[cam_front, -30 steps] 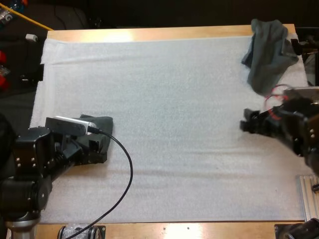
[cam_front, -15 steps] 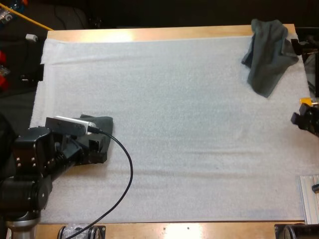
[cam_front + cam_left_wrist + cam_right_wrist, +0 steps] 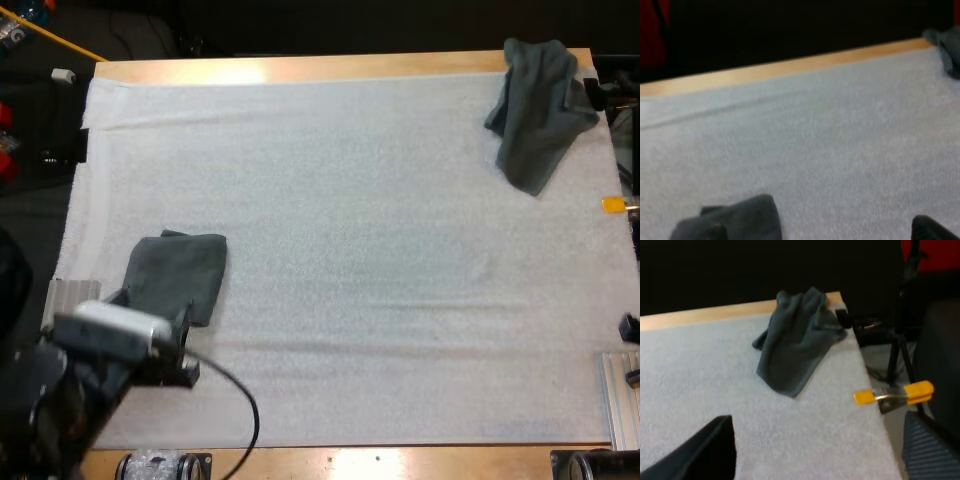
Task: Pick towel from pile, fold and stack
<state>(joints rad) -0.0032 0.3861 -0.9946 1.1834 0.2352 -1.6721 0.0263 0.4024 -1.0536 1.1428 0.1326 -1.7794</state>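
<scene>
A folded dark grey-green towel [image 3: 176,277] lies flat on the left part of the white mat [image 3: 340,250]. My left gripper [image 3: 184,366] hovers just behind its near edge, clear of it. In the left wrist view the folded towel [image 3: 735,220] sits well below, and one dark fingertip [image 3: 934,230] stands far off to the side, so the fingers are open. A crumpled towel [image 3: 538,108] lies at the mat's far right corner. In the right wrist view my right gripper [image 3: 817,422] is open and empty, with the crumpled towel [image 3: 796,342] well ahead of it.
An orange clamp [image 3: 895,392] sticks out at the mat's right edge, also seen as the orange clamp [image 3: 613,204] from above. A metal rail [image 3: 620,395] lies at the near right. The mat's wooden border [image 3: 300,68] runs along the far side.
My left arm has pulled back toward the near edge, uncovering the folded towel. My right arm has withdrawn past the right edge of the table.
</scene>
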